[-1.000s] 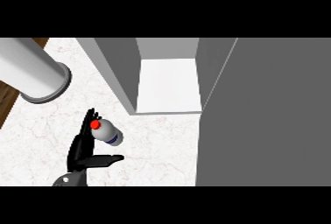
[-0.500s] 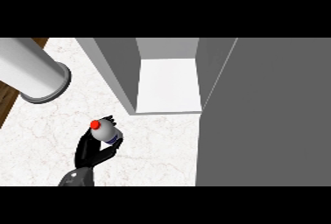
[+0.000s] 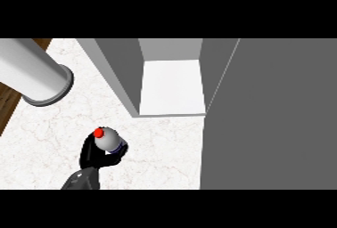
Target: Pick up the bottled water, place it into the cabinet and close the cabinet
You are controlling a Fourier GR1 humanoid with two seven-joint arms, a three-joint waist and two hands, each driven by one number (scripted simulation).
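The bottled water (image 3: 109, 139) is a pale bottle with a red cap, seen almost from above, low on the left of the marble counter (image 3: 59, 133). My left hand (image 3: 89, 155) is shut on it, fingers and thumb curled round its body. The open cabinet (image 3: 171, 84) shows a white shelf floor further back and to the right of the bottle. Its grey door (image 3: 270, 116) stands open and fills the right side of the view. My right hand does not show.
A large grey cylinder (image 3: 33, 73) lies at the upper left, partly over the counter's edge. Dark wooden floor (image 3: 8, 104) shows beyond that left edge. The cabinet's grey side wall (image 3: 118, 71) stands between the cylinder and the shelf.
The left hand's thumb was spread apart from the bottle; fingers and thumb have since closed round it. The bottle has barely moved.
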